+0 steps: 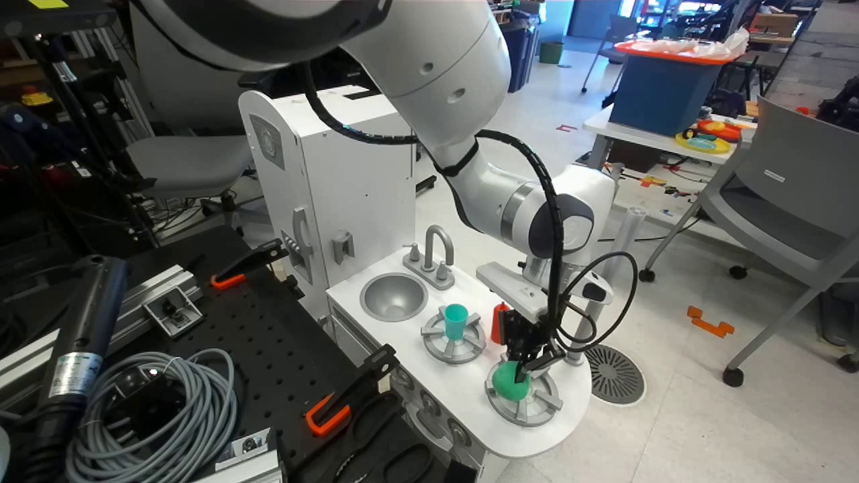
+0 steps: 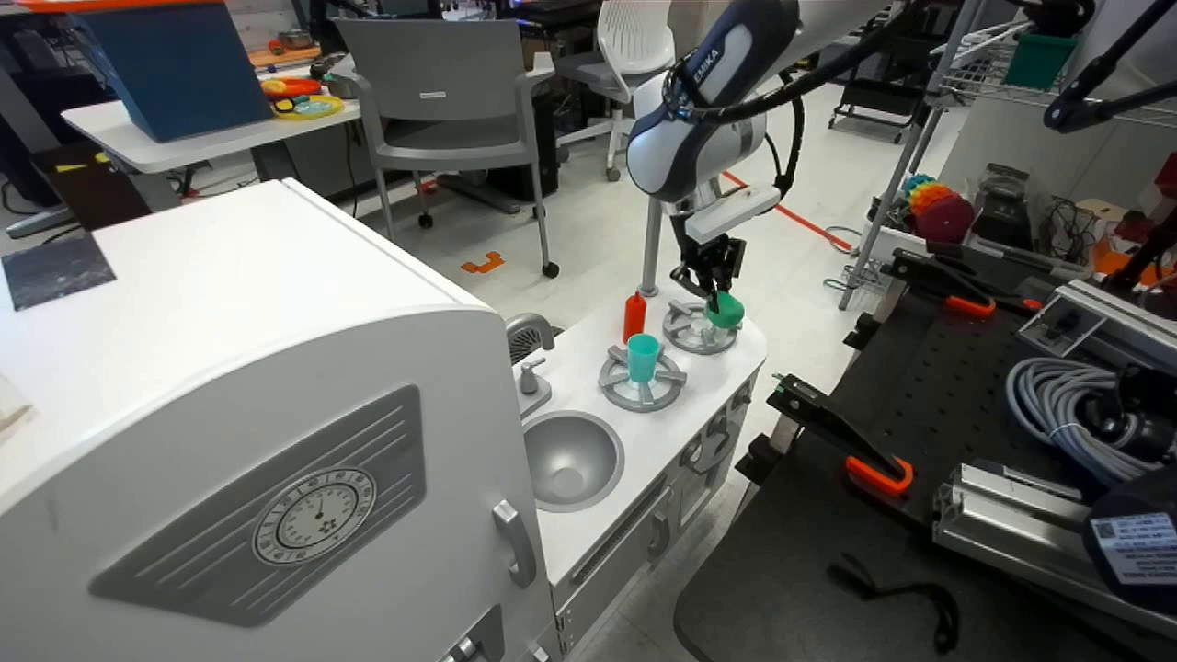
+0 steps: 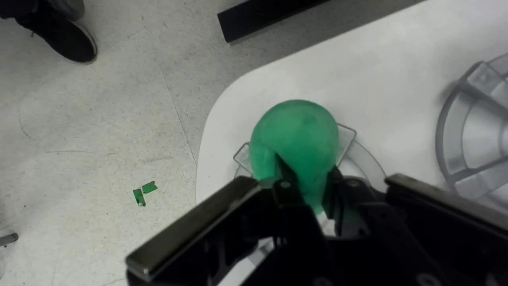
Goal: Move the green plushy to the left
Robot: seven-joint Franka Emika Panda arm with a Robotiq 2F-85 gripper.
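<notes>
The green plushy (image 1: 510, 384) is at the far burner grate (image 1: 543, 410), near the rounded end of the white toy counter. It also shows in an exterior view (image 2: 726, 312) and in the wrist view (image 3: 295, 131). My gripper (image 3: 306, 174) is shut on the green plushy; the fingers press into its soft body from both sides and leave a crease. In the exterior views, the gripper (image 1: 521, 370) (image 2: 714, 301) points down onto it. I cannot tell whether the plushy touches the grate. No orange-red spot shows on it.
A teal cup (image 1: 456, 320) stands on the neighbouring burner grate (image 1: 436, 347). A red bottle (image 2: 634, 318) stands near both burners. A sink (image 1: 394, 297) with a grey faucet (image 1: 439, 243) and a tall white cabinet (image 1: 356, 168) are at the counter's opposite end. A black workbench (image 1: 268, 376) runs alongside.
</notes>
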